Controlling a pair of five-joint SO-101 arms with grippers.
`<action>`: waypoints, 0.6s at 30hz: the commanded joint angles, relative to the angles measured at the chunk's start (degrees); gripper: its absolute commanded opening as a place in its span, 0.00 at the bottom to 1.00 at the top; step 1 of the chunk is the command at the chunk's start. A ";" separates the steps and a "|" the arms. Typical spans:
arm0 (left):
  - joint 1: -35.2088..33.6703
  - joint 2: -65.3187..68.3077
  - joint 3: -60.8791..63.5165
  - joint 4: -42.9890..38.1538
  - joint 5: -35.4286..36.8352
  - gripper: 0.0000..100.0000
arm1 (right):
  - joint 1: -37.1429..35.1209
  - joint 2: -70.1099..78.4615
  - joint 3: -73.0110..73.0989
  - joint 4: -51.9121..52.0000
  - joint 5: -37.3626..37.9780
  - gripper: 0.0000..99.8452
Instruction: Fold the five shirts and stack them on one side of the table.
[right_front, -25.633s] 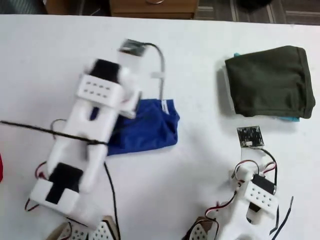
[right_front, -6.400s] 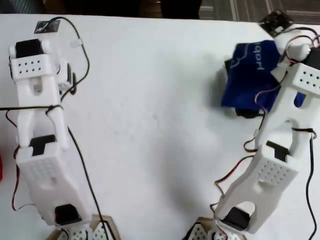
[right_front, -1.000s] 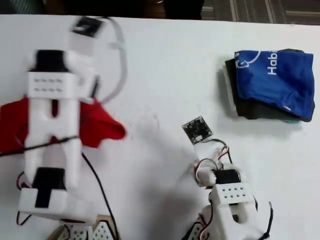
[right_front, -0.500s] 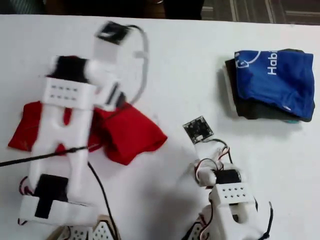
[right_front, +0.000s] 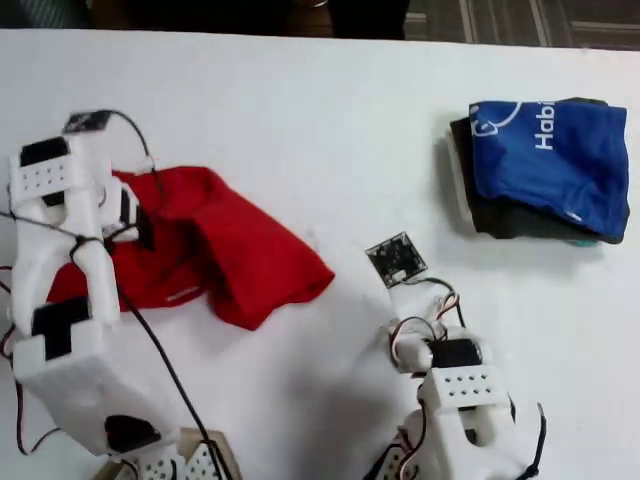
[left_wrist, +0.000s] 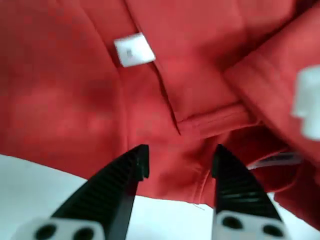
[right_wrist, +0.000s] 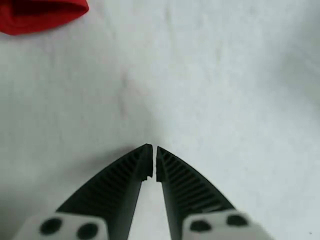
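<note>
High view: the crumpled red cotton shirt (right_front: 230, 255) sprawls at centre-left of the white table (right_front: 330, 120), apparently awaiting flattening. The folded blue shirt (right_front: 550, 160) tops the upper-right stack (right_front: 480, 215), whose lower layers are mostly hidden. Left wrist view: the left gripper (left_wrist: 180, 160), fingers apart, hovers over the shirt, ready to pinch. Right wrist view: the right gripper (right_wrist: 154, 162), fingers together, hangs idle above bare table.

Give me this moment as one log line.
blue shirt atop dark shirt | red shirt crumpled | left jaws open over it | right jaws shut
</note>
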 joint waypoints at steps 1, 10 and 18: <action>-0.44 1.76 0.04 -0.88 -0.09 0.23 | 0.48 -1.36 -0.18 -0.92 -0.35 0.02; 1.67 8.44 -0.22 -2.90 0.00 0.23 | 0.22 -1.36 -0.18 -0.92 -0.35 0.02; 5.45 9.23 -1.36 -2.99 3.08 0.10 | 0.13 -1.19 -0.18 -0.92 -0.35 0.02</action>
